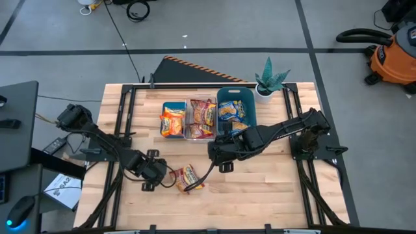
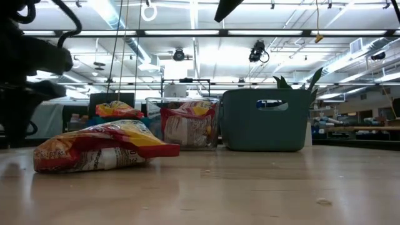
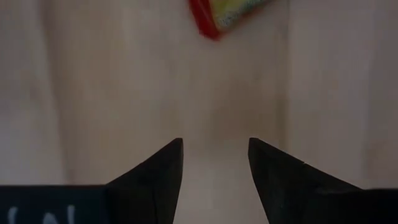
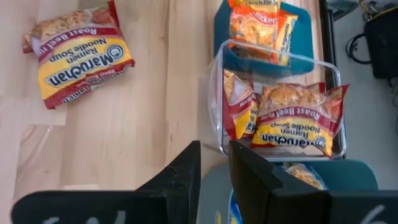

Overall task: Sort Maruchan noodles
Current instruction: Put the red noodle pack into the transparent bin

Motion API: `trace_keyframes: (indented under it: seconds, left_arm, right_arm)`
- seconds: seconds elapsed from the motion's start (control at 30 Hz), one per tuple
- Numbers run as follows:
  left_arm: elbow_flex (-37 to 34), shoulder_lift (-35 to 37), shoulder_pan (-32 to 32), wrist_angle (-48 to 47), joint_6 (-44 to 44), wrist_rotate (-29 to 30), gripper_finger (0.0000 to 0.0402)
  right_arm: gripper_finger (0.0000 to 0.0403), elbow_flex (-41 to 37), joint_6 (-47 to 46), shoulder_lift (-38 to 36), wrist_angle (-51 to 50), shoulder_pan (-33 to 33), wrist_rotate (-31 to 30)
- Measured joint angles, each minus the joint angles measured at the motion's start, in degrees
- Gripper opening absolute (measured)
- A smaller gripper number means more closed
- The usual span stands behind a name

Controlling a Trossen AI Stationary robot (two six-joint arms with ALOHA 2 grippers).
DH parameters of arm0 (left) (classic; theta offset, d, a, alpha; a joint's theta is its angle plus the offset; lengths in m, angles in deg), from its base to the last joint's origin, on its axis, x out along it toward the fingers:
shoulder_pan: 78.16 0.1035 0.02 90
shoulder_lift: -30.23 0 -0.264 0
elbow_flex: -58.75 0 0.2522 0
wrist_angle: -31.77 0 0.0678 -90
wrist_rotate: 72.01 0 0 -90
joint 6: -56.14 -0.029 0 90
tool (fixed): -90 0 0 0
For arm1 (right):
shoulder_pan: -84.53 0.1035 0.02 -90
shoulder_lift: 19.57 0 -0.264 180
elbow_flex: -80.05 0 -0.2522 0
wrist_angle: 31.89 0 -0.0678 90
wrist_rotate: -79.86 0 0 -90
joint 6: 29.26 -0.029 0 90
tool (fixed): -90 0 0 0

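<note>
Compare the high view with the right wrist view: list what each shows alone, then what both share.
High view only: both arms, the open left gripper, the right gripper, a potted plant, blue noodle packets in the tall teal bin.

Right wrist only: readable "Roast Beef" print on the packets.

Both: the loose dark red crinkly packet, the clear bin holding red packets, the orange packets' teal bin.

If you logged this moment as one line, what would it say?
left gripper: open, beside loose red packet | right gripper: empty, near clear bin | loose packet on table
</note>
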Motion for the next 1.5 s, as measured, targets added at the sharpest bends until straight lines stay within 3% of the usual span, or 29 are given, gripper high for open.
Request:
trace_keyframes:
  seconds: [0.37,1.23,1.5]
  left_arm:
    - [0.0,0.0,0.0,7.8,-11.3,12.2,0.0187]
    - [-4.4,-0.2,0.3,21.5,-12.8,11.6,0.0187]
    - [-4.4,-5.0,0.9,24.4,-14.8,11.6,0.0187]
  right_arm:
    - [0.0089,0.0,0.8,0.0,1.0,0.0,0.0]
    - [0.0089,0.0,3.5,0.0,4.5,-0.2,0.0]
    - [0.0089,0.0,2.8,0.0,4.3,0.5,0.3]
